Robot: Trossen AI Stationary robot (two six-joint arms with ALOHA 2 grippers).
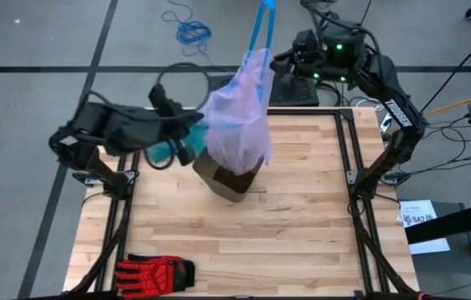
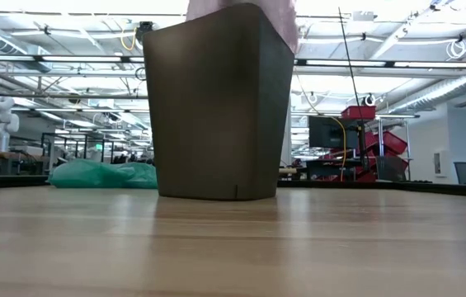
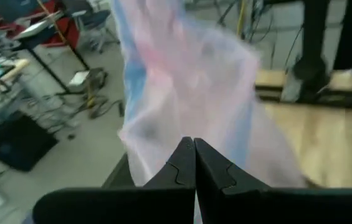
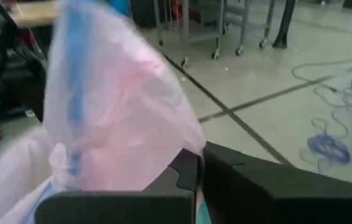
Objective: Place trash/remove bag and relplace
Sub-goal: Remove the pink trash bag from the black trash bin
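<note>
Both grippers, left [image 3: 194,163] and right [image 4: 199,169], pinch the pink bag [image 1: 239,117] above the brown bin [image 1: 228,177], apparently still inside; a snagged liner could topple it.

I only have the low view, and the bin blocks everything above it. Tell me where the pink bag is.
Observer: The bag is raised above the bin, with its lower end at the bin's mouth and its blue drawstrings pulled upward.
Operator: Report the left gripper.
Observer: The left gripper is shut on the bag's side, above the bin.
Operator: Now the right one.
Observer: The right gripper is shut on the bag near its top.
</note>
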